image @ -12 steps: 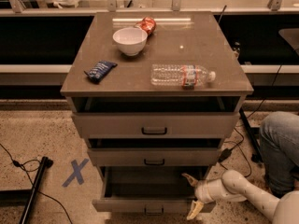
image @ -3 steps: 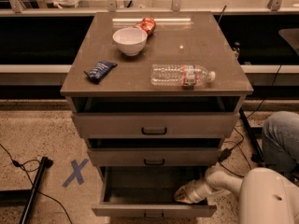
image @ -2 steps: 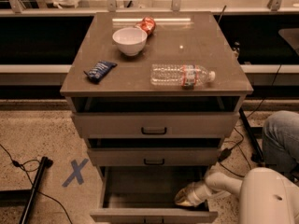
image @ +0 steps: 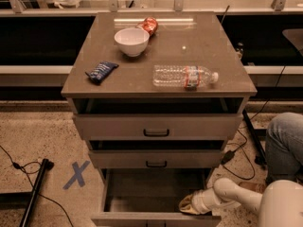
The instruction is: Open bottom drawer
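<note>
The bottom drawer (image: pixel 156 218) is the lowest of three grey-brown drawers and stands pulled far out, its inside showing as a bare tray. Its front reaches the frame's lower edge and its handle is cut off there. My gripper (image: pixel 188 205) comes in from the lower right on a white arm (image: pixel 236 195) and rests inside the drawer at its right side, just behind the front.
The middle drawer (image: pixel 155 159) and top drawer (image: pixel 156 126) stand slightly out. On the cabinet top lie a water bottle (image: pixel 184 76), a white bowl (image: pixel 131 41), a blue packet (image: pixel 101 71) and a red bag (image: pixel 149 25). A person's knee (image: pixel 284 145) is right; a blue X (image: pixel 76 174) and a black pole (image: pixel 33 193) left.
Over the last four seconds the bottom drawer has slid further out. In the last second my gripper has shifted a little lower with the drawer's front.
</note>
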Tool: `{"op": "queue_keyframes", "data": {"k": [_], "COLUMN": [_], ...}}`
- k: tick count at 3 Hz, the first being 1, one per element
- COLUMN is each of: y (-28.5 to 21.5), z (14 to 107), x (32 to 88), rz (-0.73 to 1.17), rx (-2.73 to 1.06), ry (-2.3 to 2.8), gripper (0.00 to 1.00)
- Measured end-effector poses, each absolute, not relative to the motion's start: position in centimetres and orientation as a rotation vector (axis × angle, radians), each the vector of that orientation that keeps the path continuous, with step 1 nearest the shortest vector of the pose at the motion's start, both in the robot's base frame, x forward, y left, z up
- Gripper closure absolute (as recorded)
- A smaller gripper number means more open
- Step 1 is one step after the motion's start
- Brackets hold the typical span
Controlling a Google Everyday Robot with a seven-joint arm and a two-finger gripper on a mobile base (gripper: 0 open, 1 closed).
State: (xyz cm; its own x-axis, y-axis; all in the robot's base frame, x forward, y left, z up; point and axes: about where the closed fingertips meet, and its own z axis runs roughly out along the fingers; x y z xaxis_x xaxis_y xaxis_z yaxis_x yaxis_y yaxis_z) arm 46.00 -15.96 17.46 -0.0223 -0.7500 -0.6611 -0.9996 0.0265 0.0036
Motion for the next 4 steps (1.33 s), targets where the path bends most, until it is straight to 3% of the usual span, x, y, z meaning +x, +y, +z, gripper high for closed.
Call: {"op": "queue_keyframes", "data": {"k": [3, 4], "y": [-16.6, -16.4], "z": [24.7, 24.5], "x": [47.1, 46.9], "rz": [0.593, 0.599], "rx": [-1.554, -1.558], "ry": [1.767, 1.765], "gripper": [1.0, 0.73]}}
